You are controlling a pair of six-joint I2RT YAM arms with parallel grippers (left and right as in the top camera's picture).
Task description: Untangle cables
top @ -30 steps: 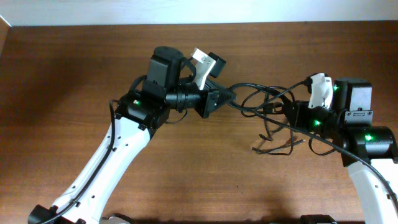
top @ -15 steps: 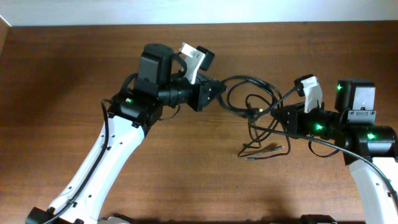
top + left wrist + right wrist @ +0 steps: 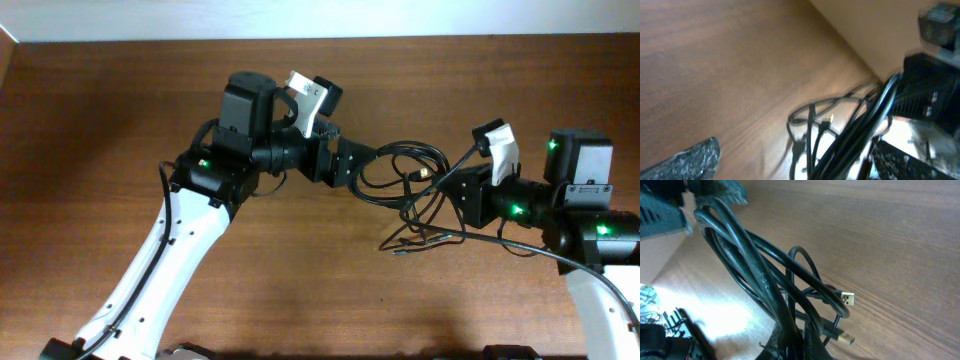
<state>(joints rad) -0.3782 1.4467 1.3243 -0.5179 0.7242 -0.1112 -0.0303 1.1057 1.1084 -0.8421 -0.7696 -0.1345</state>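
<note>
Right of centre above the table, the cables hang in one loose tangle. Your right gripper is clamped on the bunch; your left gripper stands wide open beside a loop, holding nothing. Pull rightward now and the whole knot may simply drag along, or the plugs may snag and tighten it.
</note>
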